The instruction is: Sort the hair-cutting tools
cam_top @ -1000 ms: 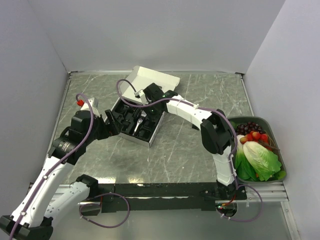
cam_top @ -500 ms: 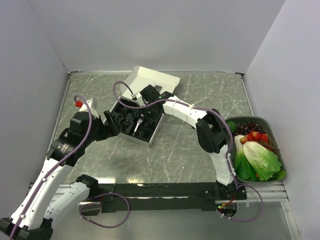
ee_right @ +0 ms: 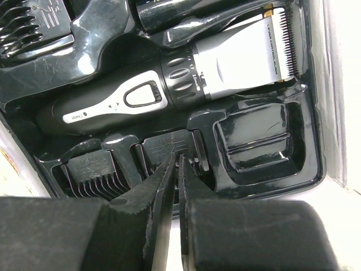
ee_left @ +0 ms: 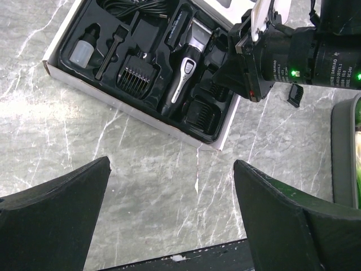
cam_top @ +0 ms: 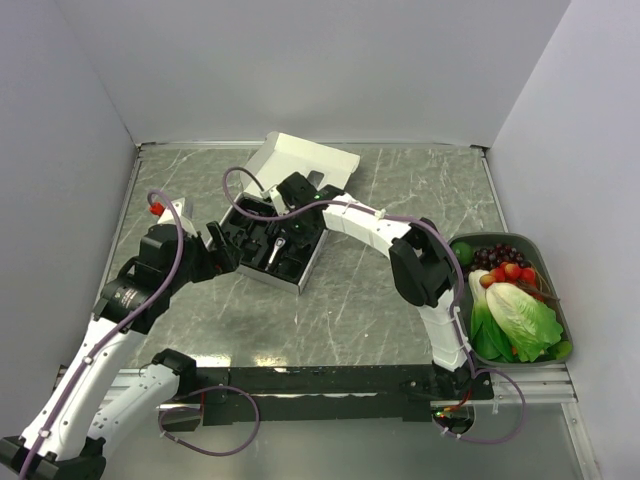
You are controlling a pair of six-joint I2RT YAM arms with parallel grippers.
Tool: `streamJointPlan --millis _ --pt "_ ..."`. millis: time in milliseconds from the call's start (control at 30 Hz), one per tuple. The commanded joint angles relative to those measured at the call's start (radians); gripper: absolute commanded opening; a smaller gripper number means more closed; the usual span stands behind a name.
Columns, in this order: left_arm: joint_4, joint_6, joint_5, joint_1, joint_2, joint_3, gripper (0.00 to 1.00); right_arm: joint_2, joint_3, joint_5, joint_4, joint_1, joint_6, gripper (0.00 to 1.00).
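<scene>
- Left gripper [ee_left: 172,217]: fingers spread wide, holding nothing, over the marble table [ee_left: 141,169] beside the white box [ee_left: 121,105].
- Right gripper [ee_right: 176,161]: fingers pinched almost together, tips at a comb attachment [ee_right: 158,148] in the black tray [ee_right: 265,135]; whether it grips the attachment cannot be told.
- Hair clipper [ee_right: 169,84]: lying in its tray slot, just beside that attachment.

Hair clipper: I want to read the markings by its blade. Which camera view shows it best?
The right wrist view: the hair clipper fills the frame, with its blade teeth and switch sharp. The left wrist view shows it whole but small in its tray; the top view shows only a tiny sliver.
</scene>
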Motion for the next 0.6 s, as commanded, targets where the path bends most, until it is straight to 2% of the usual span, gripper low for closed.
streamJointPlan --millis 0,333,467,567 --pt "0.01 -0.005 -0.004 0.0 -0.009 -0.005 0.96 0.002 0.028 0.016 -0.026 0.021 0.0 0.15" --pt "0.015 0.0 -0.001 0.0 -0.01 -0.005 0.96 -0.106 0.104 0.053 -0.052 0.024 0.007 0.18" --pt "0.012 0.001 0.001 0.0 -0.01 -0.002 0.96 -0.167 0.075 0.163 -0.037 0.017 0.007 0.2" --pt "0.01 0.001 0.004 0.0 -0.013 -0.001 0.96 -0.221 0.027 0.24 -0.044 -0.038 0.065 0.21"
